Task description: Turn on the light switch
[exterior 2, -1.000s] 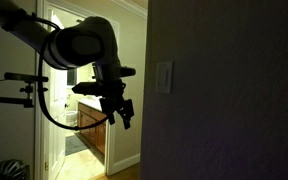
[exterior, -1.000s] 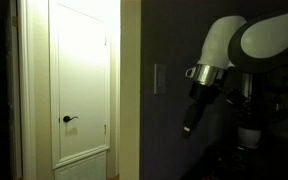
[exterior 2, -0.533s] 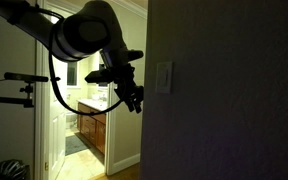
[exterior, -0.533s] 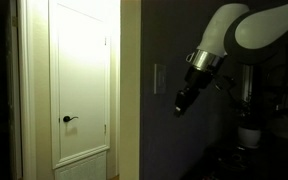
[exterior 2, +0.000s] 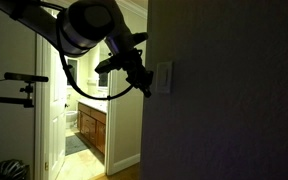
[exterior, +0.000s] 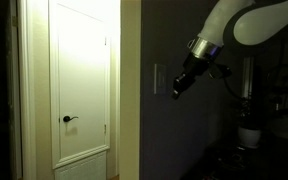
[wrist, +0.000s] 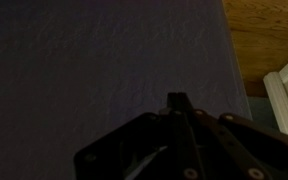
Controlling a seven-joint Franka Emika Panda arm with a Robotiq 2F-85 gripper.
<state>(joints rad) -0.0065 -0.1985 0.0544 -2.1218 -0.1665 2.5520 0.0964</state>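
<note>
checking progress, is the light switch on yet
Cannot tell: the light switch is too small and dim to read; its wall is dark.

Home hallway: panelled door (exterior: pixel 82 85), bathroom vanity (exterior 2: pixel 92 128)

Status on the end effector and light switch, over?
End effector shut, tip close beside light switch, slightly low. Contact unconfirmed. Nothing in between.
</note>
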